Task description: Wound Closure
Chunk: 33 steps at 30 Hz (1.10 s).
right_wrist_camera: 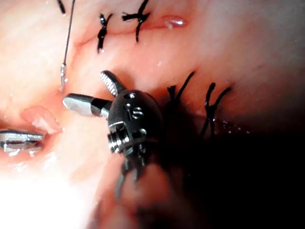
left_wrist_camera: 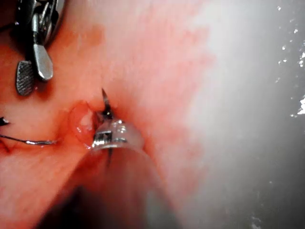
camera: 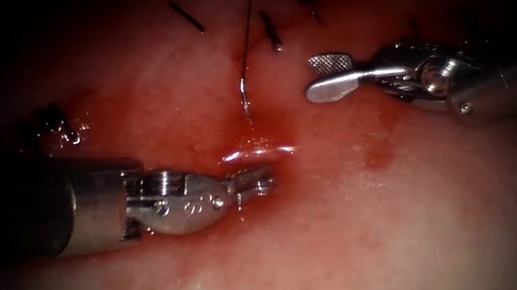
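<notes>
Nearest to my endoscope view lies the pale, pink-stained pork tissue [camera: 358,247], wet with red fluid [camera: 252,149] around the cut. My left arm's steel claw [camera: 263,180] comes in from the left, its tips pressed together at the glistening edge of the cut. My right arm's steel claw [camera: 325,75] hovers to the right of the cut, spread wide and holding nothing. Between them a thin dark thread [camera: 248,25] runs down from above to the swaged end of the curved steel needle [camera: 244,99], which enters the tissue just beside the cut.

From the left wrist view, I see my left claw [left_wrist_camera: 108,133] clamped on the needle [left_wrist_camera: 105,102] near its pointed end, with the sharp tip standing out of the tissue past the claw beside a raised pink lip. The thread [left_wrist_camera: 28,141] lies on the tissue nearby, and the right claw [left_wrist_camera: 33,71] hangs apart, gaping.

From the right wrist view, the right claw [right_wrist_camera: 90,93] is spread and empty, the thread [right_wrist_camera: 69,33] and needle end [right_wrist_camera: 62,76] just beyond it. Black knotted stitches [right_wrist_camera: 121,24] cross the closed part of the cut, and the left claw [right_wrist_camera: 21,140] sits at a pink flap.
</notes>
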Each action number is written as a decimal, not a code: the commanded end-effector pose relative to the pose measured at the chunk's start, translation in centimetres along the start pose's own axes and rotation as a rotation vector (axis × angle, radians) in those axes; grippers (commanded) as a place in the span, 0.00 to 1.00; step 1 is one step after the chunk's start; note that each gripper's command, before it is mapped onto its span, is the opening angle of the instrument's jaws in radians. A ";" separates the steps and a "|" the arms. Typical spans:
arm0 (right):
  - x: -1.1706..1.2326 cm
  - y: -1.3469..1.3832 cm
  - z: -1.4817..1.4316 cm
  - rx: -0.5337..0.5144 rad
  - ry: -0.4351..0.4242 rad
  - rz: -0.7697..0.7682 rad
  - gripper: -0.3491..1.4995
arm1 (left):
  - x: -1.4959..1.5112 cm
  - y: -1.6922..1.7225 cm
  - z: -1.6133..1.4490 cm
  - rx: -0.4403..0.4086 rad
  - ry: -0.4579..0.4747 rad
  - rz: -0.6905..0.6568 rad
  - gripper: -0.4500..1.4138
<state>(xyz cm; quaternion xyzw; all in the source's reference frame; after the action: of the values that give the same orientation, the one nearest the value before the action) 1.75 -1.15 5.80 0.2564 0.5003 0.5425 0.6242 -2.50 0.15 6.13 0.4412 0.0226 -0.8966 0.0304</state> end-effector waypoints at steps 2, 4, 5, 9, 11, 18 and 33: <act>-0.12 0.00 0.01 0.004 -0.002 -0.035 0.15 | 0.03 0.11 0.06 0.002 0.030 -0.056 0.00; -0.12 0.00 -0.02 0.001 -0.004 -0.101 0.00 | 0.06 0.12 0.04 -0.006 0.055 -0.096 0.00; -0.13 0.00 -0.04 0.002 -0.005 -0.173 0.00 | 0.12 0.12 0.01 -0.022 0.106 -0.168 0.00; -0.11 0.02 -0.09 0.001 -0.008 -0.332 0.00 | 0.22 0.11 -0.05 -0.045 0.183 -0.301 0.00; -0.09 0.02 -0.09 0.026 -0.036 -0.375 0.00 | 0.29 0.11 -0.09 -0.055 0.240 -0.399 0.00; -0.11 -0.02 -0.08 0.058 -0.119 -0.470 0.00 | 0.53 0.15 -0.19 -0.123 0.340 -0.595 0.00; -0.15 -0.28 -0.08 0.062 -0.134 -0.541 0.14 | 0.96 0.23 -0.46 -0.173 0.358 -0.644 0.00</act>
<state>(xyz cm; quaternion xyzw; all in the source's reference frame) 1.75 -1.31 5.54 0.1694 0.5229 0.3277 0.7685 -2.64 0.02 5.01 0.5590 0.2371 -0.7652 -0.2138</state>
